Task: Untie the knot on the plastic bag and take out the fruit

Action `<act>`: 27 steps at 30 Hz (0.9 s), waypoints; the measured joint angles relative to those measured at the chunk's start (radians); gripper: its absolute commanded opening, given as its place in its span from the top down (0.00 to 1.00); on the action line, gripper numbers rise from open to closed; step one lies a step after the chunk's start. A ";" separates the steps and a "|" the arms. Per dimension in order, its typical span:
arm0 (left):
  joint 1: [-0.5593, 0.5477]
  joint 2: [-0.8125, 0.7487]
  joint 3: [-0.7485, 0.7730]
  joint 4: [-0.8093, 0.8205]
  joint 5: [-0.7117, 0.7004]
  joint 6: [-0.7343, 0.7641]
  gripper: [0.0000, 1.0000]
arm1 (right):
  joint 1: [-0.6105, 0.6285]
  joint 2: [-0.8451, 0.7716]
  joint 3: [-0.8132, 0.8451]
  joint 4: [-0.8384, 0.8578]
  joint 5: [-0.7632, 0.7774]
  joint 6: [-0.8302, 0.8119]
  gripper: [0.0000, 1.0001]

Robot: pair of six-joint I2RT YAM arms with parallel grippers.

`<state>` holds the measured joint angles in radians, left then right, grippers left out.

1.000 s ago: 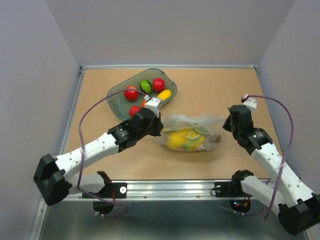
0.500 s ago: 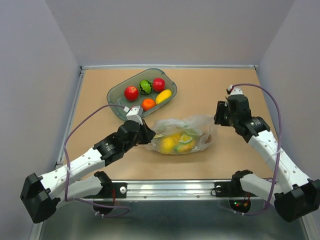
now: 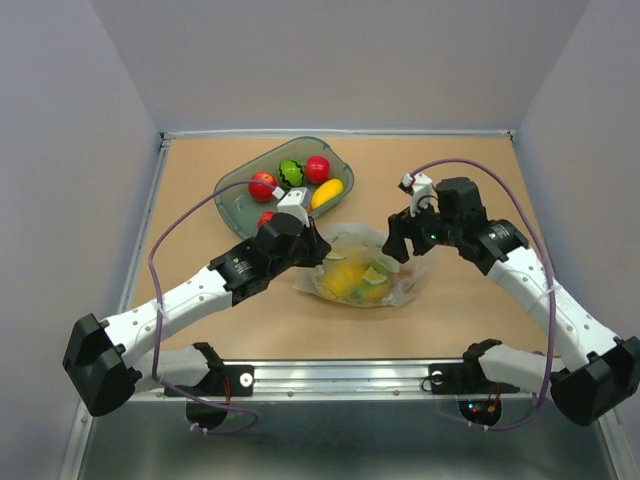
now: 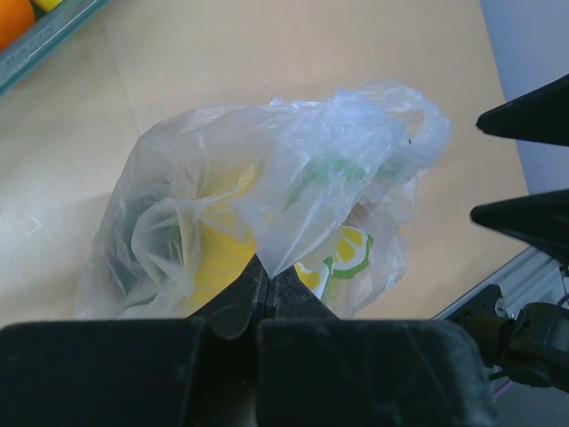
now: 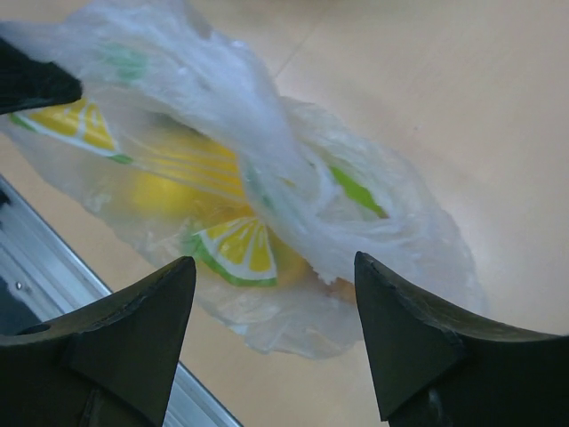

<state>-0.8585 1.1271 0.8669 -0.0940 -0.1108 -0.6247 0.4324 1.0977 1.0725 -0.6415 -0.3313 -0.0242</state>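
Observation:
The plastic bag [image 3: 368,278] lies on the table between my two arms, clear and crinkly with lemon-slice prints. Yellow fruit [image 3: 345,280] shows through it; other pieces are too blurred to name. My left gripper [image 3: 318,255] is shut on a pinched fold of the bag [image 4: 302,169] at its left side, and the film rises from between the closed tips [image 4: 267,267]. My right gripper [image 3: 402,238] hovers open over the bag's right end. In the right wrist view its fingers straddle the bag [image 5: 267,160] with a wide gap, the gripper [image 5: 274,260] touching nothing.
A grey-green tray [image 3: 232,188] at the back left holds red apples, a green piece, an orange and a long yellow mango [image 3: 328,192]. A metal rail [image 3: 340,375] runs along the near edge. Walls close in the table on three sides.
My right gripper has opened and swung left over the bag's right end. My left gripper has kept its hold, and the bag has shifted slightly to the left.

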 measured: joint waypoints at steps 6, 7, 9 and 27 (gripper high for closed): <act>-0.014 0.011 0.000 -0.015 0.009 -0.004 1.00 | 0.135 0.066 0.000 -0.005 0.058 -0.031 0.23; -0.018 0.013 0.000 -0.018 0.010 -0.005 1.00 | 0.148 0.072 0.000 -0.005 0.072 -0.033 0.23; -0.024 0.015 0.000 -0.024 0.010 -0.008 1.00 | 0.176 0.090 0.000 -0.001 0.118 -0.044 0.24; -0.026 -0.006 0.018 -0.064 -0.008 -0.020 1.00 | 0.243 0.153 -0.063 0.117 0.463 -0.062 0.99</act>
<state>-0.8841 1.1210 0.8848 -0.1577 -0.1192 -0.6449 0.6758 1.2507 1.0100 -0.5243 0.1322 -0.0860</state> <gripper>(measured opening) 0.025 0.096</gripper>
